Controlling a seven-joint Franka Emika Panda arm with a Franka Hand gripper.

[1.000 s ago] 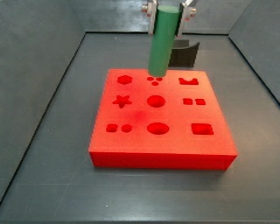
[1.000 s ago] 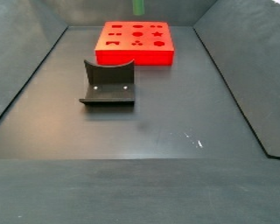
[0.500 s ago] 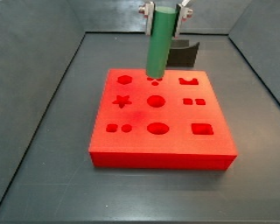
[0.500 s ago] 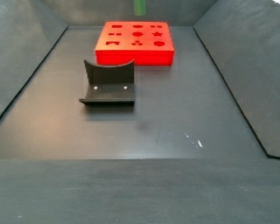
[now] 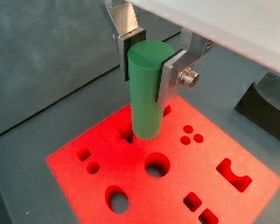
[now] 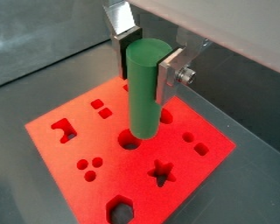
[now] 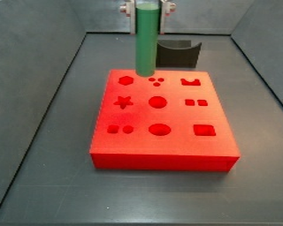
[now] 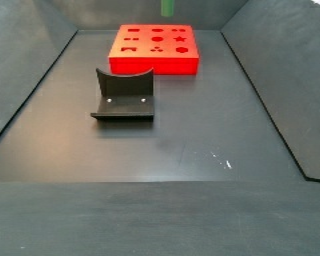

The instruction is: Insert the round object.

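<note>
Wrist view: my gripper [image 5: 156, 54] clamps green peg [image 5: 146, 92] upright above red block [image 5: 166, 166]. Alignment step under way; next, centre over round hole [image 5: 157, 164], then lower.

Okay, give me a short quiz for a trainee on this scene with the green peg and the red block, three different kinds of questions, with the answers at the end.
1. True or false: the gripper holds the green peg upright above the red block.
2. Multiple choice: where is the dark grey curved holder? A) on the red block B) on the floor, apart from the block C) between the fingers.
3. Fill in: in a side view, the star-shaped hole lies in the block's ____ column.

Key: 1 true. 2 B. 3 left.
</note>
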